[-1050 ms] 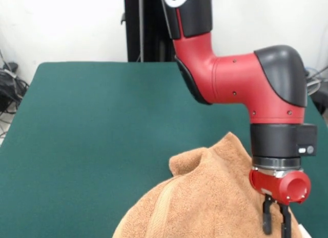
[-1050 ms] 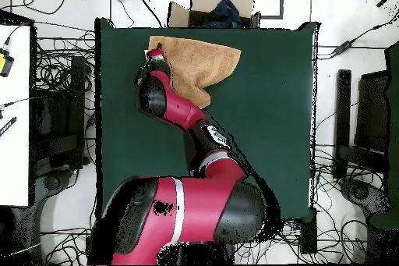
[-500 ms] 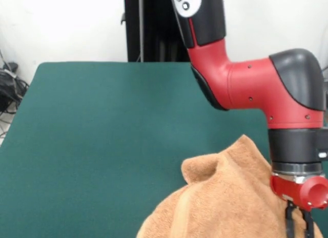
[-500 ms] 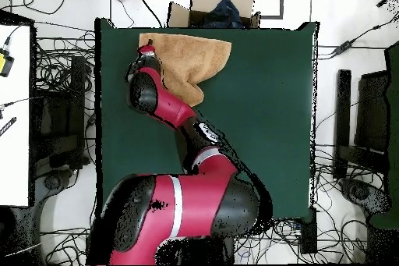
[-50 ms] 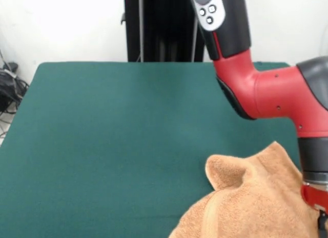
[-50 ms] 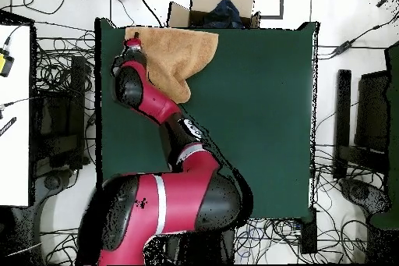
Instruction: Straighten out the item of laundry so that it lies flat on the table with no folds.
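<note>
The small orange-tan terry hand towel (image 6: 175, 56) lies bunched at one corner of the large dark green felt-topped table (image 6: 257, 107) — in the overhead view it sits against the edge farthest from the robot's base, running toward the left corner, with a tapering lobe reaching back into the table. In the front view the cloth (image 5: 251, 202) rises in a soft hump with a rolled fold curling over on itself, and a woven border band runs down toward the picture's bottom edge. It is plainly not flat; folds show across much of it.

The red and black arm reaches over that corner, and its gripper (image 6: 134, 42) sits at the towel's outer end, right by the table's corner. In the front view the forearm, the red wrist and part of a black finger show at the right edge, low beside the cloth. Whether the fingers are pinching the fabric or parted I cannot tell — they are partly cut off in one view and hidden under the wrist in the other.

By my judgement the step in hand is a drag of the whole towel toward the corner. The next move calls for care at the table's edge, since the towel is close to it, and then for spreading the humped part inward.
</note>
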Controlling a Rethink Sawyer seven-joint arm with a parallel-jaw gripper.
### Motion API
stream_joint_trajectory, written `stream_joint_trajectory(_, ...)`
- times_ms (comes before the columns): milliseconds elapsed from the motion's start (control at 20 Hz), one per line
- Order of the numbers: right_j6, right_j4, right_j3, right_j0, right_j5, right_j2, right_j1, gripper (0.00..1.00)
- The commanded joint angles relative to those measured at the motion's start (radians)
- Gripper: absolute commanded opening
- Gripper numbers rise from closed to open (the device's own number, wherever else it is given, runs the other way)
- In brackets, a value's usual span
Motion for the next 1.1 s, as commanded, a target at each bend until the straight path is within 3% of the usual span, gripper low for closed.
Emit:
stream_joint_trajectory(50,0.116,0.145,0.324,0.094,0.163,-0.198,-0.199,1.0)
stream_joint_trajectory(200,-0.022,0.216,0.398,0.24,0.381,-0.468,-0.289,1.0)
stream_joint_trajectory(250,-0.046,0.196,0.4,0.293,0.486,-0.572,-0.305,1.0)
stream_joint_trajectory(450,-0.056,0.001,0.411,0.328,0.719,-0.707,-0.382,1.0)
stream_joint_trajectory(550,-0.044,-0.072,0.419,0.322,0.796,-0.729,-0.427,1.0)
stream_joint_trajectory(750,0.004,-0.145,0.444,0.274,0.835,-0.69,-0.491,1.0)
stream_joint_trajectory(1100,0.103,-0.189,0.409,0.276,0.834,-0.678,-0.48,1.0)
